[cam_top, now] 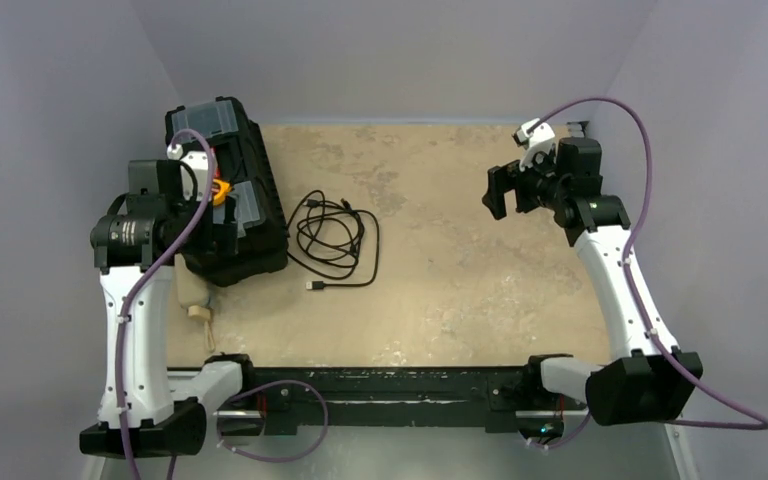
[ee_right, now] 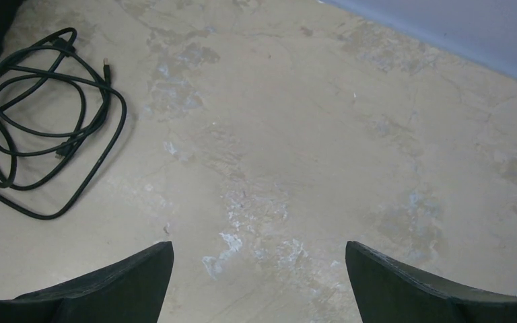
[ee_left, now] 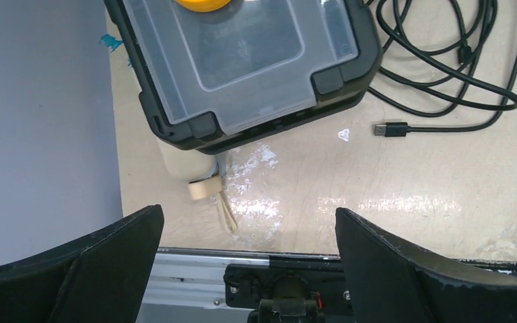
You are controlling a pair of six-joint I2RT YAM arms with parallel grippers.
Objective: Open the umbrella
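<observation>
The umbrella [cam_top: 192, 288] lies at the table's left side, beside the black toolbox [cam_top: 245, 215] and partly hidden by it. Only its cream handle [ee_left: 180, 163] and tan strap [ee_left: 209, 192] stick out towards the near edge. My left gripper [ee_left: 248, 214] is open and empty. It hovers above the toolbox's near end and the handle, touching neither. My right gripper [cam_top: 497, 190] is open and empty, raised over the far right of the table, well away from the umbrella. In the right wrist view it [ee_right: 259, 247] has only bare tabletop between its fingers.
The toolbox [ee_left: 242, 60] has clear lid compartments and an orange part [cam_top: 221, 190] on top. A coiled black USB cable [cam_top: 335, 235] lies right of it, also seen in the left wrist view [ee_left: 458, 67] and the right wrist view [ee_right: 33, 128]. Grey walls enclose the table.
</observation>
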